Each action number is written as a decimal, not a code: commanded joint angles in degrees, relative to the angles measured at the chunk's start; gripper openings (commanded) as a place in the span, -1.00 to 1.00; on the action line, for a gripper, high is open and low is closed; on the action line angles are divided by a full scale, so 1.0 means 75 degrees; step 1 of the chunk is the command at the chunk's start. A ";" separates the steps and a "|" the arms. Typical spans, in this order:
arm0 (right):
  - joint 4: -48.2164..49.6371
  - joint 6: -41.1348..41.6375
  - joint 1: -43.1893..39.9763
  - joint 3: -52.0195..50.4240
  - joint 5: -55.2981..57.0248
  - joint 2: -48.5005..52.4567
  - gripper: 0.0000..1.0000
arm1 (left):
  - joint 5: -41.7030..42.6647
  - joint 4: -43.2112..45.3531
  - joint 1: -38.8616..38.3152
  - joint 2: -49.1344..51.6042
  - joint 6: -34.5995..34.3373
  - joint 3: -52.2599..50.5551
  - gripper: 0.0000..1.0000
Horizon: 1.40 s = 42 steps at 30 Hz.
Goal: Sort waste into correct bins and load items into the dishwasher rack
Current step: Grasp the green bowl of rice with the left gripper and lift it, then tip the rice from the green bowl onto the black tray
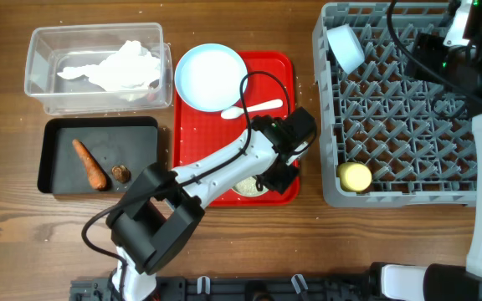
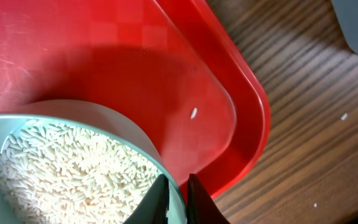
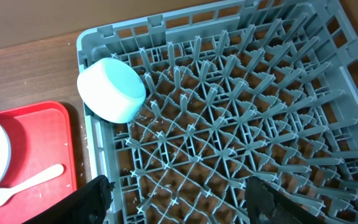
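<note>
Looks like the rice step is what's being worked on here. The rice bowl (image 2: 117, 127) is parked at the 6 o'clock end of the red tray (image 2: 104, 56), and its rim is clamped between the closed fingers of the left gripper (image 2: 178, 194). Whether it's been lifted off the tray can't be told. The rice (image 2: 67, 171) is heaped inside, with one stray grain (image 2: 193, 112) on the tray.

The right gripper (image 3: 178, 186) is spread wide with nothing held, parked over the dishwasher rack (image 1: 408, 196). There, a bowl (image 1: 346, 46) is seen at 10 o'clock and the yellow cup (image 1: 355, 176) at 7 o'clock.

Next, the bowl probably needs to be kept level, carried toward 9 o'clock and tipped into the black tray (image 1: 141, 138), where the carrot (image 1: 90, 164) and brown scrap (image 1: 121, 174) are lying. The tissue (image 1: 128, 63) is in the clear tub (image 1: 40, 88). The plate (image 1: 211, 77) and spoon (image 1: 253, 107) are not yet loaded
</note>
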 commanded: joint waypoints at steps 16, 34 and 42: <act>-0.0015 0.0026 -0.0020 -0.0050 -0.0122 0.0169 0.43 | -0.1003 -0.0956 0.0187 0.0000 -0.0708 0.0790 -0.92; 0.0023 0.0020 -0.0020 -0.0050 -0.0061 0.0169 0.44 | -0.0061 -0.2165 0.2524 -0.1530 -0.1475 0.1778 -0.92; -0.0003 0.0023 -0.0020 -0.0050 -0.0064 0.0169 0.45 | 0.1174 -0.2853 0.6210 -0.1955 -0.0571 0.1778 -0.92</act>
